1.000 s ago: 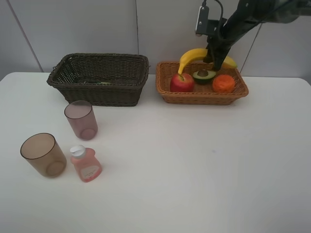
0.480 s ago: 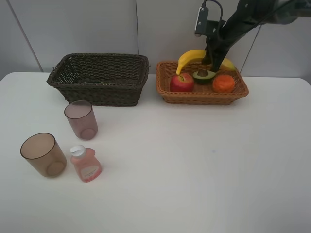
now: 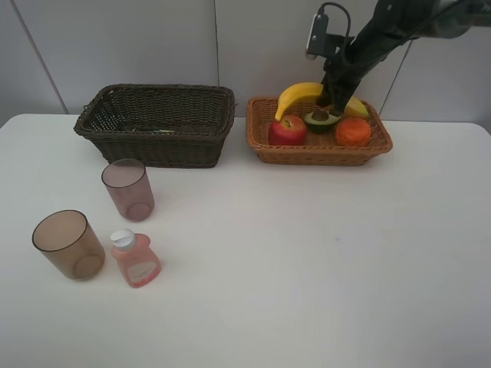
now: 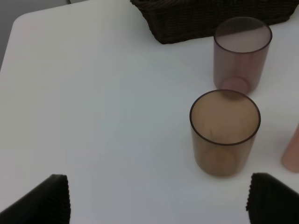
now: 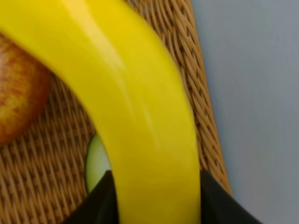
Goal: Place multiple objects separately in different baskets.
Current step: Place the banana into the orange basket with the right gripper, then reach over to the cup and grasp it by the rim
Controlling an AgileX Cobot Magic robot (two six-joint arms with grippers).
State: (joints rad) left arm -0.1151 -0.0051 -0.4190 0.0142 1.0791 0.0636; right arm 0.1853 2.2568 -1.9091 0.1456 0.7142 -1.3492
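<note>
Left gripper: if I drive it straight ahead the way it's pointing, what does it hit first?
Most likely the nearer brown cup, which stands off-centre in the open left gripper's path; the pinker cup is behind it. Depth is unclear.

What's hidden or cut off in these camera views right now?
Right wrist: the curved yellow banana covers most of the halved green avocado and the right fingers.
Left wrist: the small pink plastic bottle is cut by the edge.
Exterior high: the deep dark brown wicker basket hides its floor.
</note>
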